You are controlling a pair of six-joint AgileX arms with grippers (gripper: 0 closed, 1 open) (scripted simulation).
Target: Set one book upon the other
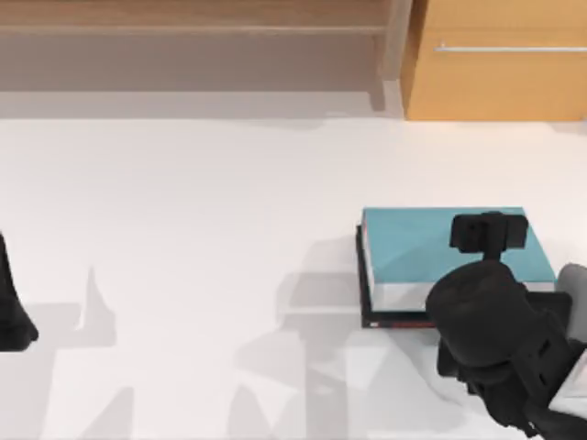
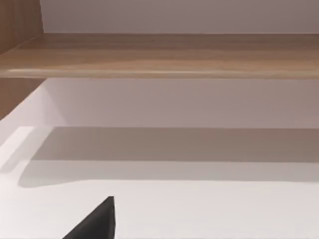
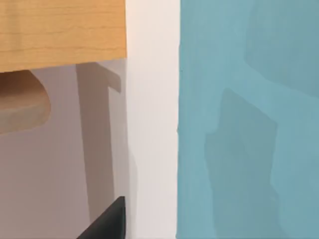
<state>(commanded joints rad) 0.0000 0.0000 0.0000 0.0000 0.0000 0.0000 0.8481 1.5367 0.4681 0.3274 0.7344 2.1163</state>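
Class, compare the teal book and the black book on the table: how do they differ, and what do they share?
The teal book is thick with a plain cover and white page edges; the black book is thin with a red line along its edge. The teal book lies on top, mostly covering the black book, which rests on the table. Both lie flat, at the table's right, under the right arm.

Your right arm (image 1: 500, 344): matte black throughout, built of bulky rounded housings, with a domed shell uppermost and blocky, faceted segments behind it. Forward of the dome you have a flat, rectangular black bracket (image 1: 489, 232) on a narrow stem. One pale grey rounded section (image 1: 575, 298) adjoins the black casing. Your left arm (image 1: 11, 312): the same matte black, a slim tapering form. No markings, cables or screws can be made out.
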